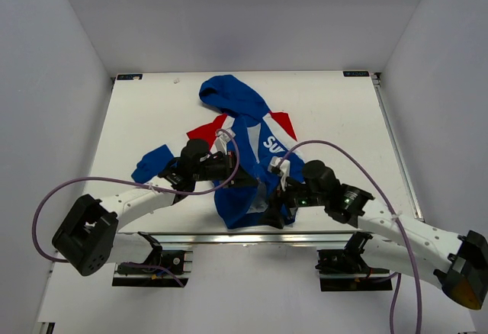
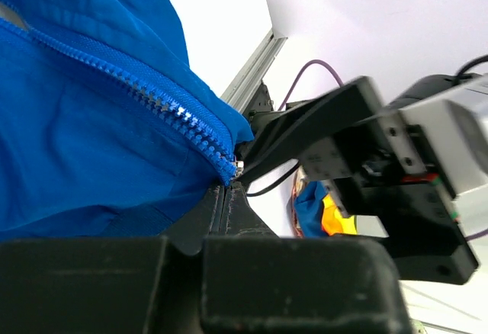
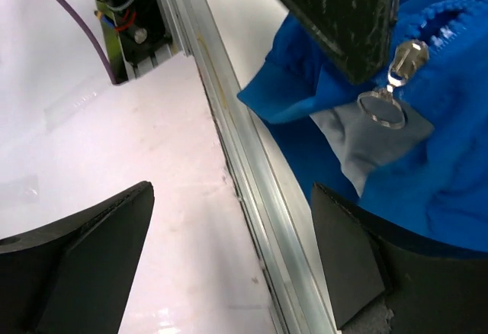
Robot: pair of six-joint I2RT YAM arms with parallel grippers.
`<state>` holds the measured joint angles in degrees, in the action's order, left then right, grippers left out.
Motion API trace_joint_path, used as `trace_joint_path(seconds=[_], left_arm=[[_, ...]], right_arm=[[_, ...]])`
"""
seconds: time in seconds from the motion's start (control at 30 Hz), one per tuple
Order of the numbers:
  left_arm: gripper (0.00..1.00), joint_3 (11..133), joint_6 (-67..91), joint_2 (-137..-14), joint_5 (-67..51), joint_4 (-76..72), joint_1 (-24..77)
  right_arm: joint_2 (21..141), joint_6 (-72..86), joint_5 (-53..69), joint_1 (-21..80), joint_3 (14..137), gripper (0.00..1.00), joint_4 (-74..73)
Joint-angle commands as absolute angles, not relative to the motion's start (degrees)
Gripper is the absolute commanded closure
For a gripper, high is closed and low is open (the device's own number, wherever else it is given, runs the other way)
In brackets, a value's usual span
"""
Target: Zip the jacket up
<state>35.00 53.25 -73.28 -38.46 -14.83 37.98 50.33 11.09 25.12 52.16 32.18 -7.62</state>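
Jacket [image 1: 242, 130] lies spread on the white table [image 1: 343, 120] in the top view, hood toward the far edge and hem by the near edge. The left gripper [image 1: 245, 178] lies across its middle and the right gripper [image 1: 276, 206] is at the hem, near the right side of the zip

From the left wrist, the left gripper [image 2: 226, 197] has its fingers pressed together, clamped on blue cloth right at the lower end of the zipper [image 2: 152, 97], whose two rows of teeth part toward the upper left. The right gripper's black finger [image 2: 305, 124] reaches in just beside that spot

From the right wrist, the right gripper [image 3: 229, 254] has its fingers wide apart, with only table and the metal rail [image 3: 244, 158] between them. The jacket's hem [image 3: 457, 158] stops just short of the rail and lies against the right-hand finger [image 3: 354, 265]. The silver slider [image 3: 408, 56] and its pull ring [image 3: 381, 110] hang free at the bottom of the zip, beside the left gripper's dark finger [image 3: 343, 14]
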Motion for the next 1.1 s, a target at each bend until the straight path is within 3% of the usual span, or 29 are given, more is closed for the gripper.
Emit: trace_joint_path(seconds=[0.0, 0.4, 0.87, 1.07], left_arm=[[1.00, 36.21, 53.17, -70.75, -38.94, -15.38, 37.71], [1.00, 36.04, 53.26, -70.40, -39.02, -15.56, 37.70], [1.00, 35.68, 53.53, -70.84, -39.20, -16.26, 37.71], [1.00, 35.42, 53.88, -71.19, -39.29, -16.70, 37.71]], right_arm=[[53.25, 16.07, 27.25, 52.38, 31.73, 0.12, 3.42], [53.70, 26.27, 13.45, 51.68, 25.67, 0.11, 16.07], [53.00, 34.53, 16.26, 49.13, 20.13, 0.11, 34.27], [52.47, 35.16, 16.96, 49.04, 19.51, 0.13, 35.07]])
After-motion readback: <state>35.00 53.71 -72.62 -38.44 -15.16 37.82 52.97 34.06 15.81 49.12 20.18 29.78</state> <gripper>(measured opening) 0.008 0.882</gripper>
